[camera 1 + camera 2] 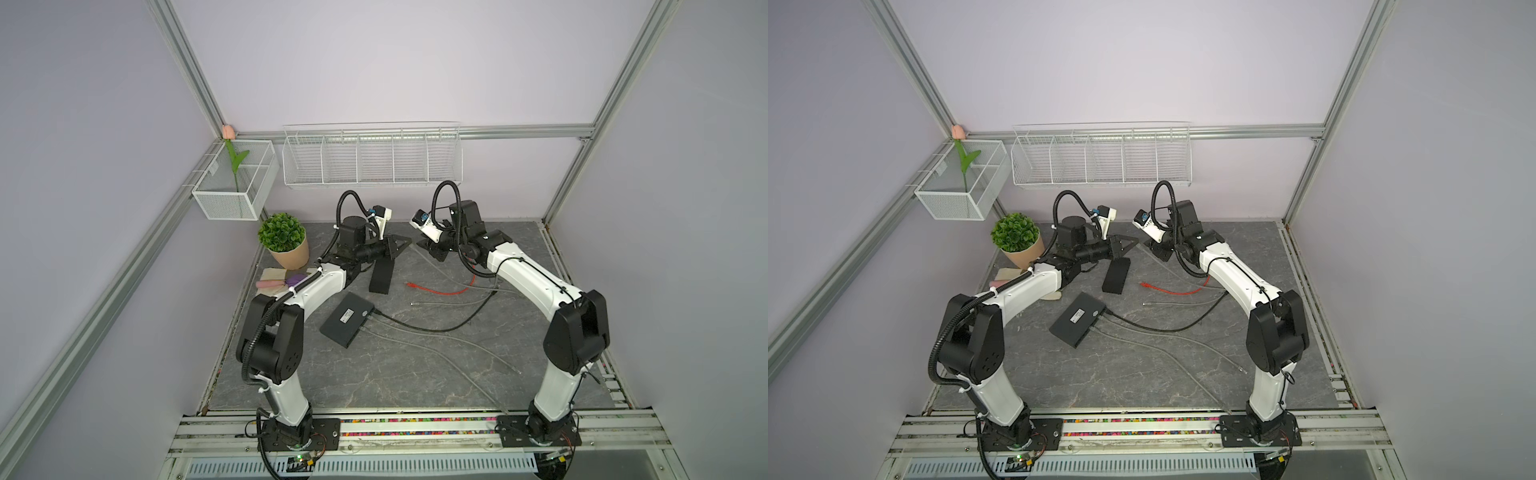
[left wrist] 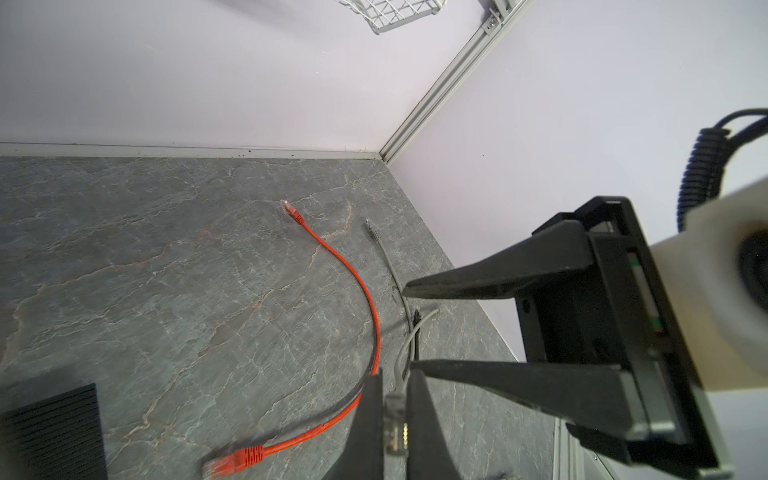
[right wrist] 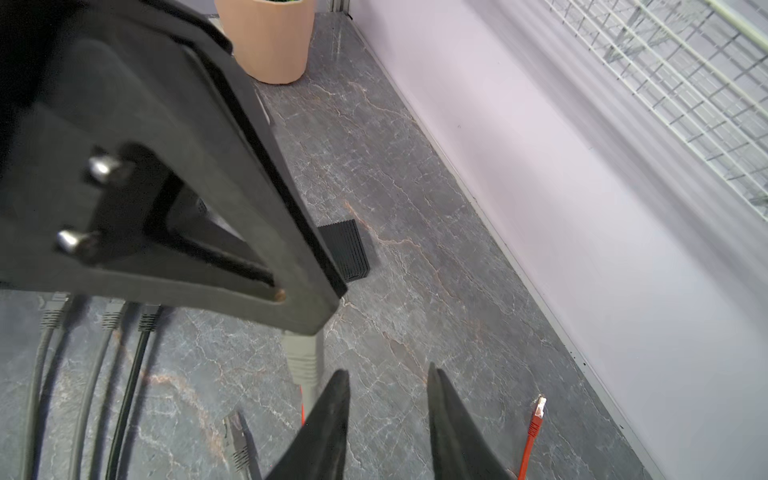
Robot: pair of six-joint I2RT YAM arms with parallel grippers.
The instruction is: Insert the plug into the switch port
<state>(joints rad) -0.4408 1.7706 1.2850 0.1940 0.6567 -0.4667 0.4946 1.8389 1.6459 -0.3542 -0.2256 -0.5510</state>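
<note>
HAND-OFF AT THE BACK WALL: At the rear of the grey marble-patterned worktop, the left tool is clamped tight on a grey network plug, whose contacts show between the fingers. The right tool stands partly open and empty just in front of it, tips aimed at the plug's grey boot. The flat black switch box lies well apart from both, nearer the front and beside the left forearm. Several cables are already seated along one edge of it; which port is free cannot be made out.

The likeliest trouble is a fumbled transfer. If the left tool lets go before the right has a square hold, the plug could drop or twist out of line with the port. The switch box looks loose on the stone, so an off-axis push would probably slide it rather than seat the plug. The trailing grey lead might also drag the loose red patch cable and the other leads lying on the right.

Room is tight at the rear. The back wall, with a white wire basket hung on it, stands close behind both tools. A black ribbed block lies between them and the switch box, and a potted green plant crowds the left corner. Open stone lies in the middle and toward the front edge.
</note>
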